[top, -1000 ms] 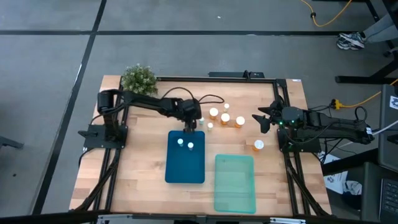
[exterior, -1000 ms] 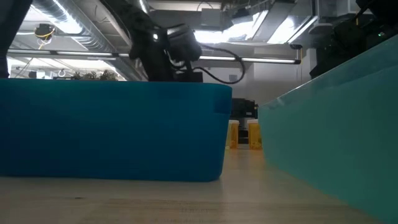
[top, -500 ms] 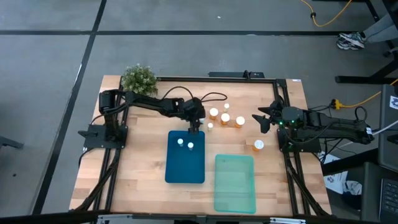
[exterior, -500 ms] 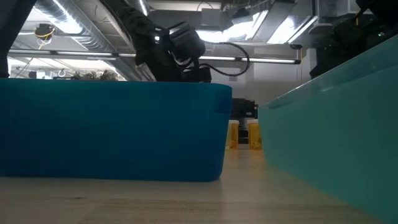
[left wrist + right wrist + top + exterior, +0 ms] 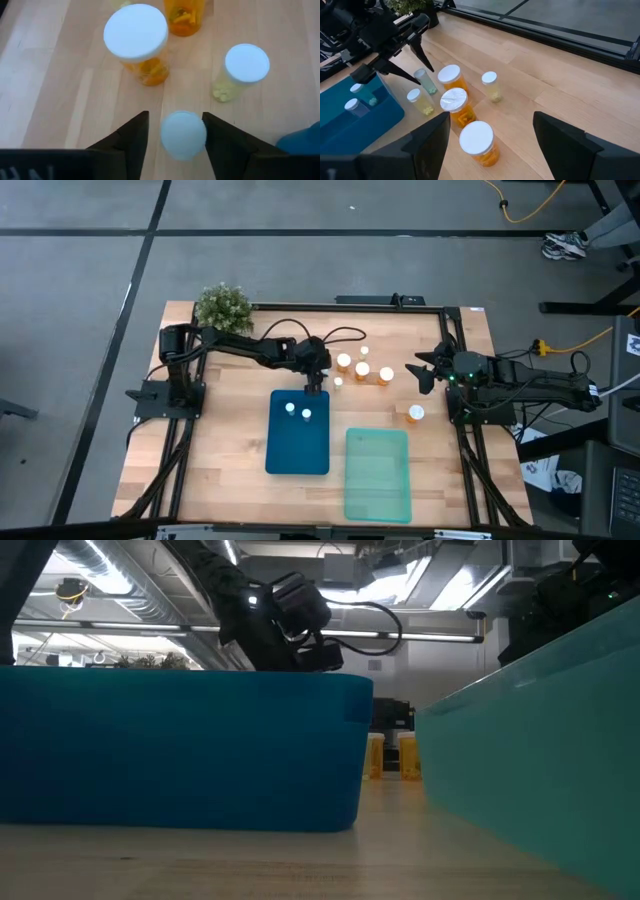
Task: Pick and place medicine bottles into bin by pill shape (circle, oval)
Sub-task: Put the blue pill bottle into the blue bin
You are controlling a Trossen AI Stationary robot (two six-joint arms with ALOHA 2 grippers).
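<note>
We are reaching our left gripper (image 5: 174, 131) down with its fingers spread around a small pale bottle (image 5: 183, 135) standing just past the far edge of the blue bin (image 5: 298, 442), not yet squeezing it. Two bottles (image 5: 298, 411) are sitting in that bin already, the green bin (image 5: 378, 476) looks empty, and about seven more are waiting toward the table's far and right edges. Our right gripper (image 5: 421, 374) is hovering wide open near the right edge.

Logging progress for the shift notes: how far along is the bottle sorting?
Two bottles sit in the blue bin; the teal bin looks empty. The left gripper straddles a small pale bottle, jaws open. The right gripper waits, open. About five bottles remain, plus one orange bottle apart.
</note>
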